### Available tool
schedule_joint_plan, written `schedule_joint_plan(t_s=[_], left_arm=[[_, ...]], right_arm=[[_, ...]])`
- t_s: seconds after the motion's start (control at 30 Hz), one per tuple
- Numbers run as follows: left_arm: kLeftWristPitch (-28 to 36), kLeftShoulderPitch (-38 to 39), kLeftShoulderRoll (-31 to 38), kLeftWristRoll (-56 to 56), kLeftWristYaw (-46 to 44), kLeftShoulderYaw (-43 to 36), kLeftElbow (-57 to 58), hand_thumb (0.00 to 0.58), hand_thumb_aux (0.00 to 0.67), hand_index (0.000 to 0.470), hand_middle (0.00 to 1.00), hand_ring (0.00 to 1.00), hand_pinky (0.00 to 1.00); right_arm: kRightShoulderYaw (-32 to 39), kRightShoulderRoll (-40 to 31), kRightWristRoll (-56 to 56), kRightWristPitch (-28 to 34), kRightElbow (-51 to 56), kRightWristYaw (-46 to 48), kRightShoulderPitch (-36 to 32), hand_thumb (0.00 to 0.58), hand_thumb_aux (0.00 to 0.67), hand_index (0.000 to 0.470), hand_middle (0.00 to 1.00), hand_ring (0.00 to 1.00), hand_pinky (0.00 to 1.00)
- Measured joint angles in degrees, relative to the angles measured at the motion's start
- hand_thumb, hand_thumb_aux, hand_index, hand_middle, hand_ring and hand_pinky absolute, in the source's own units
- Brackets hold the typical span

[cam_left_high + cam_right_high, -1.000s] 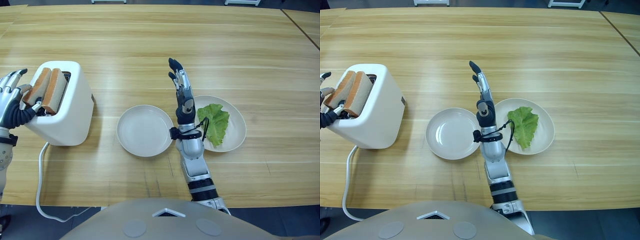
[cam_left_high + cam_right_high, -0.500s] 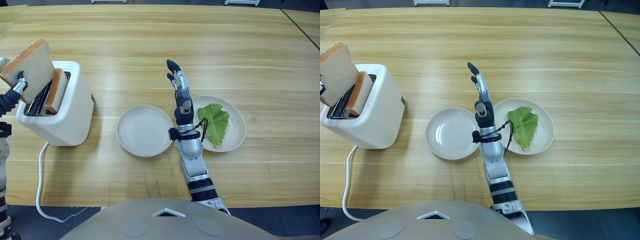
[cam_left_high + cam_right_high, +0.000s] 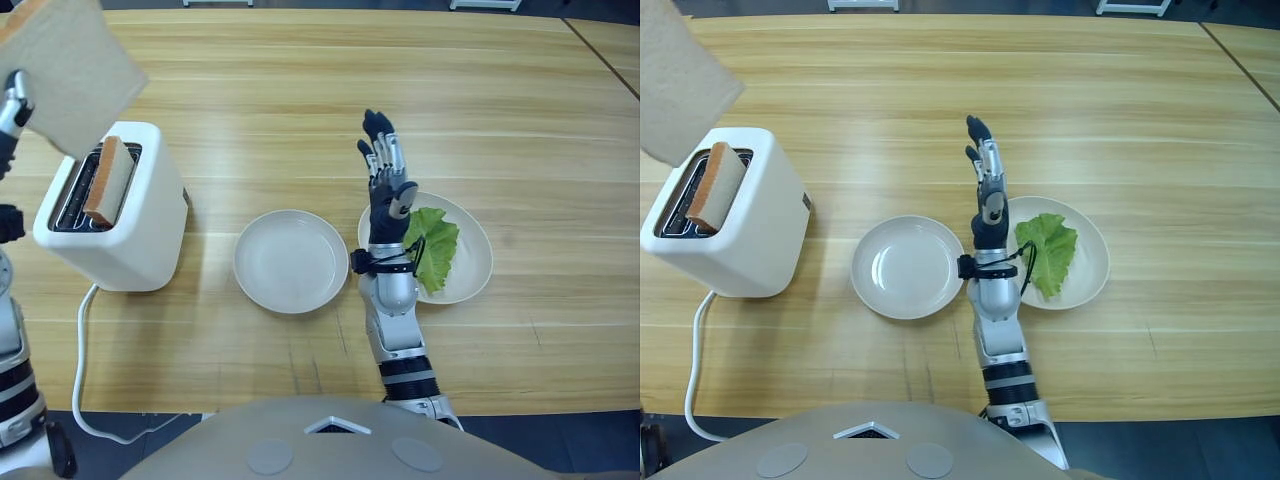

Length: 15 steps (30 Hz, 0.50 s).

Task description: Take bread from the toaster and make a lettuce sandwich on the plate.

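A white toaster [image 3: 120, 235] stands at the left with one slice of bread [image 3: 108, 180] upright in its right slot. My left hand [image 3: 10, 105], at the left edge, grasps a second bread slice [image 3: 70, 70] held high above the toaster. An empty white plate [image 3: 288, 260] lies in the middle. To its right a second plate [image 3: 470, 262] carries a green lettuce leaf [image 3: 432, 245]. My right hand [image 3: 388, 185] stands upright between the two plates, fingers straight and open, holding nothing.
The toaster's white cord [image 3: 85, 380] trails off the table's near edge at the left. Bare wooden table [image 3: 350, 80] stretches behind the plates and to the far right.
My left hand has lifted the bread slice out of the left slot and raised it high above the toaster. My right hand has shifted slightly right, toward the lettuce plate.
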Motion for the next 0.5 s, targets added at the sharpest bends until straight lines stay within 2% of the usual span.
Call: schedule_joint_plan(t_s=[0.17, 0.27, 0.37, 0.5], left_arm=[[7.58, -8.04, -0.66, -8.46, -11.30, -12.67, -0.40, 0.580, 0.670, 0.470, 0.00, 0.00, 0.00], [10.89, -8.86, -2.29, -9.66, -17.62, -21.49, 2.32, 0.580, 0.670, 0.470, 0.00, 0.00, 0.00], [13.58, -8.90, -4.34, -9.79, -21.20, -27.11, 5.32, 0.580, 0.670, 0.470, 0.00, 0.00, 0.00], [14.42, -8.51, -6.79, -7.89, -25.34, -34.25, 12.94, 0.580, 0.670, 0.470, 0.00, 0.00, 0.00]], right_arm=[[-3.52, -1.46, 1.33, 1.23, -2.44, 0.45, -1.01, 0.000, 0.000, 0.000, 0.00, 0.00, 0.00], [-7.23, -3.07, 3.25, 2.39, -2.55, 0.45, -1.61, 0.000, 0.000, 0.000, 0.00, 0.00, 0.00], [-10.32, -4.76, 4.43, 2.88, -2.97, 0.45, -1.67, 0.000, 0.000, 0.000, 0.00, 0.00, 0.00], [-11.45, -4.76, 4.67, 2.86, -3.36, 0.46, -1.47, 0.000, 0.000, 0.000, 0.00, 0.00, 0.00]])
